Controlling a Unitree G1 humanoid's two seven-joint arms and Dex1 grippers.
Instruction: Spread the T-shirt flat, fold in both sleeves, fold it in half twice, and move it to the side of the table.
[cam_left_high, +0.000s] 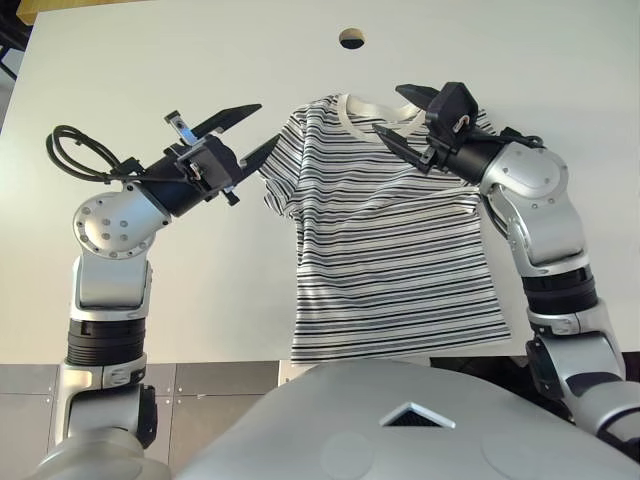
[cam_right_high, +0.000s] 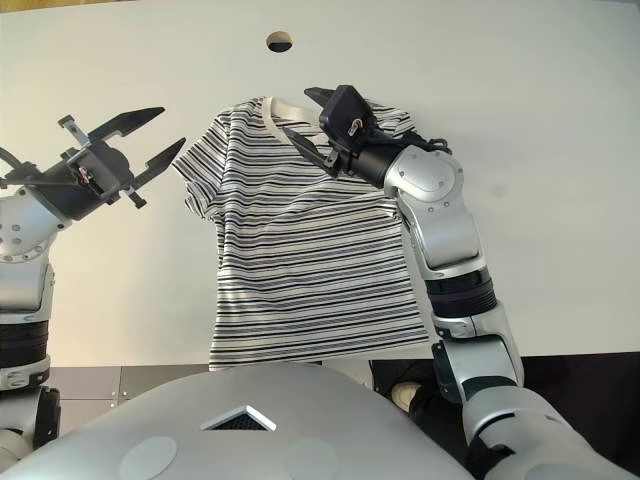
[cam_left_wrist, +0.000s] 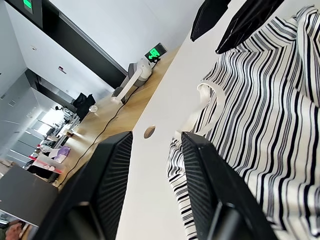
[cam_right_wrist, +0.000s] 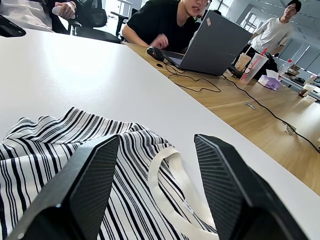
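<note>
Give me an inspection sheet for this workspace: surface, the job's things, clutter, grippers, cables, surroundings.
Surface: white table, with a round hole near its far edge.
Job's things: striped T-shirt lying spread out, collar toward the far edge, hem at the near edge; no fold made yet.
Clutter: nothing seen.
Grippers: left gripper open, beside the sleeve on the robot's left; right gripper open, over the collar and shoulder on the robot's right. Contact with the cloth cannot be told.
Cables: black cable looped at the left arm; thin cables on the neighbouring wooden desk.
Surroundings: open office; laptop on that desk.
</note>
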